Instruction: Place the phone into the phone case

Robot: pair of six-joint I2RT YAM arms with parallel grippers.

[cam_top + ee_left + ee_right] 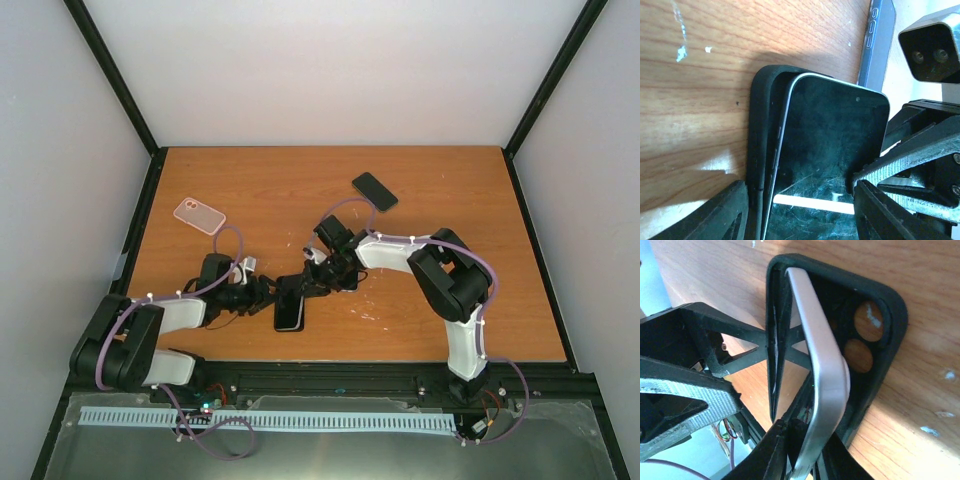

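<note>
A dark-screened phone (835,135) with a silver frame (815,340) lies partly inside a black phone case (759,115) near the table's front middle (289,310). One long side of the phone is lifted above the case wall. My left gripper (800,192) straddles the width of case and phone, and its fingers (730,210) touch both sides. In the overhead view it (268,293) sits left of the phone. My right gripper (785,427) comes in from the right (308,283), its tips pinched together on the raised silver edge of the phone.
A pink phone case (199,214) lies at the back left. Another dark phone (374,190) lies at the back middle, the edge of a third showing in the left wrist view (879,40). White walls and black frame posts (120,80) enclose the wooden table (497,266).
</note>
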